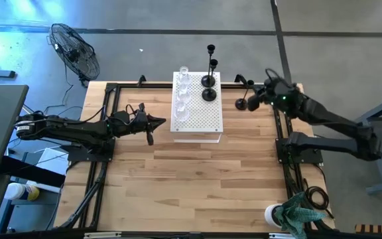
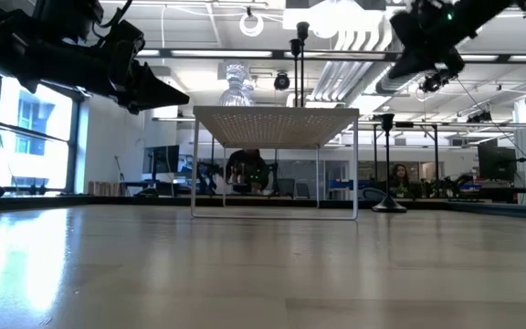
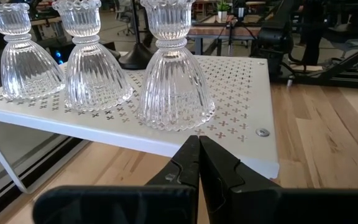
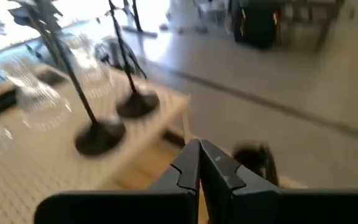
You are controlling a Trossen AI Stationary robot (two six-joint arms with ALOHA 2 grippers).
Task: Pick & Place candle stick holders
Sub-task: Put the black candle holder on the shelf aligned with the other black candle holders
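Glass candle stick holders [image 3: 98, 62] are ranged along the white board [image 1: 201, 119]'s left edge, black ones [image 1: 209, 89] at its far right corner (kept sorted); one black holder [image 1: 242, 103] stands on the counter [image 1: 191, 186] beside the right gripper [image 1: 252, 101]. Both it and the left gripper [image 1: 159, 121] hover with jaws closed, empty.

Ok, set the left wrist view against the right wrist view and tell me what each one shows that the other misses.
Only the left wrist view shows the ribbed detail of three clear glass holders in a row on the white perforated board, seen past the shut left gripper. Only the right wrist view shows the two black holders with their thin stems and round bases, plus another black holder off the board, past the shut right gripper. Both share the board and the glass holders, which show only faintly in the right wrist view.
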